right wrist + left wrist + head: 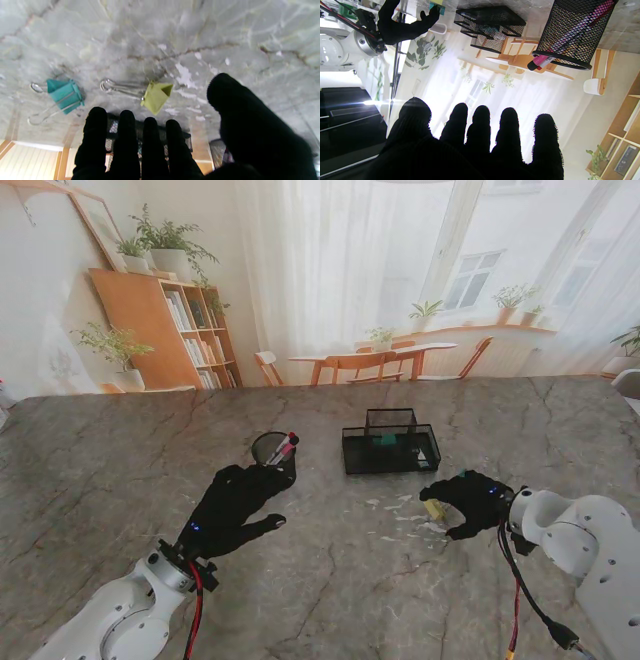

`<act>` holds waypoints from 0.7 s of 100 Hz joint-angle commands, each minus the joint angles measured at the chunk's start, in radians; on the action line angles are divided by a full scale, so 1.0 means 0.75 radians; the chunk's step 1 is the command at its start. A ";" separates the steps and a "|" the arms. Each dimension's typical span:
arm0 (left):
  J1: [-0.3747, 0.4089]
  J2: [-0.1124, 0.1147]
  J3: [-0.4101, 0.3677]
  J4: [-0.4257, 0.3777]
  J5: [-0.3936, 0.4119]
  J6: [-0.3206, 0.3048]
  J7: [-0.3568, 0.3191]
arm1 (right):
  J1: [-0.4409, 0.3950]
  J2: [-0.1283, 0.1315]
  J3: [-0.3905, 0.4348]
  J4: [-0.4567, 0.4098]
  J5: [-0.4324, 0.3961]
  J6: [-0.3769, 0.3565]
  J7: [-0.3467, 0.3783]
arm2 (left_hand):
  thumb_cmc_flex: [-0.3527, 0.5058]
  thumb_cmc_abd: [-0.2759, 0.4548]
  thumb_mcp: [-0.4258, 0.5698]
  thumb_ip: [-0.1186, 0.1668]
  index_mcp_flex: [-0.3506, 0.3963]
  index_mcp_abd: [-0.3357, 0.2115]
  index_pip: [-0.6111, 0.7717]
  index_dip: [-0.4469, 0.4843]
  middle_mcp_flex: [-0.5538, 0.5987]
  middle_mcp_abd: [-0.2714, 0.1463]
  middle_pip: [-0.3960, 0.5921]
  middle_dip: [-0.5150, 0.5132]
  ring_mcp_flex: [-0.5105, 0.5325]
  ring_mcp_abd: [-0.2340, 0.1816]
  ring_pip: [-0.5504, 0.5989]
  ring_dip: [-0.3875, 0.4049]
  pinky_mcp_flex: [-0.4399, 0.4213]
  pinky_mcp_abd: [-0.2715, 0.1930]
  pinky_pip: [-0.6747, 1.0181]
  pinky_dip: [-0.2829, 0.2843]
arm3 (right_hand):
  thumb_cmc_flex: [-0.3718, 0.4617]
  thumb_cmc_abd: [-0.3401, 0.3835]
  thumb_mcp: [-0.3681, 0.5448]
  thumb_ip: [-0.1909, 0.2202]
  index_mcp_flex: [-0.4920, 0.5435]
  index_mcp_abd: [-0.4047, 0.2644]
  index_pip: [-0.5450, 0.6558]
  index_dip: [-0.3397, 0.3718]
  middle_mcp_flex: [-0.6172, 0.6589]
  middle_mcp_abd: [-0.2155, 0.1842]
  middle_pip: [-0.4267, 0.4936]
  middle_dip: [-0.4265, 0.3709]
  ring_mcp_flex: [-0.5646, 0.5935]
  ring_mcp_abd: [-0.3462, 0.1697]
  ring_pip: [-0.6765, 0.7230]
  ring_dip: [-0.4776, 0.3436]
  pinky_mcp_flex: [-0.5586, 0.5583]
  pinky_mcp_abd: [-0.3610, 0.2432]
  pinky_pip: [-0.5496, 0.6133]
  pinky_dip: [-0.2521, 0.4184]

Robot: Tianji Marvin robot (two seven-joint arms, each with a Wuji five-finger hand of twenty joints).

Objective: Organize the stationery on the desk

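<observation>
Two binder clips lie on the marble table (225, 30), a teal one (65, 95) and a yellow-green one (156, 96), both with wire handles folded out. My right hand (160, 140) hovers just over them, fingers straight, thumb apart, holding nothing. In the stand view the yellow clip (433, 508) shows at the fingertips of that hand (470, 502). A black mesh tray (390, 448) sits beyond it with a teal item inside. At the left stands a black mesh pen cup (273, 448) holding a pink marker (560, 40). My left hand (235, 505) hovers open just short of the cup (570, 32).
White scuffs and flecks mark the table (400, 520) between tray and right hand. The mesh tray (490, 22) stands about a hand's width right of the pen cup. Bare marble (100, 470) stretches to my left and toward me.
</observation>
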 commanded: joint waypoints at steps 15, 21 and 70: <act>-0.008 -0.005 0.020 -0.001 -0.009 -0.009 -0.010 | 0.057 0.006 -0.073 0.089 -0.076 0.004 -0.054 | 0.016 0.082 -0.014 -0.092 0.025 -0.027 0.015 0.017 0.016 -0.022 0.001 0.014 0.041 -0.025 0.010 0.003 -0.001 0.006 -0.003 0.028 | 0.023 -0.090 0.153 0.017 -0.106 0.046 -0.035 0.051 -0.106 0.029 0.033 -0.018 -0.072 0.005 0.028 -0.016 -0.023 -0.028 0.038 -0.015; -0.010 -0.004 0.021 -0.001 -0.011 -0.009 -0.014 | 0.078 0.005 -0.101 0.114 -0.092 0.017 -0.092 | 0.015 0.082 -0.014 -0.093 0.026 -0.027 0.015 0.017 0.016 -0.023 0.002 0.014 0.043 -0.026 0.011 0.004 -0.002 0.006 -0.003 0.028 | 0.027 -0.097 0.168 0.011 -0.118 0.042 -0.031 0.066 -0.119 0.030 0.056 -0.016 -0.079 0.005 0.048 -0.016 -0.023 -0.030 0.052 -0.009; -0.007 -0.004 0.019 -0.007 -0.013 -0.003 -0.026 | 0.204 0.004 -0.268 0.290 -0.096 0.085 -0.247 | 0.017 0.082 -0.014 -0.093 0.025 -0.026 0.015 0.017 0.016 -0.024 0.002 0.014 0.042 -0.026 0.011 0.005 -0.003 0.006 -0.002 0.028 | 0.065 -0.097 0.172 -0.004 0.019 0.025 0.059 0.117 -0.019 0.017 0.288 0.026 0.031 -0.021 0.232 0.012 0.091 -0.047 0.163 0.051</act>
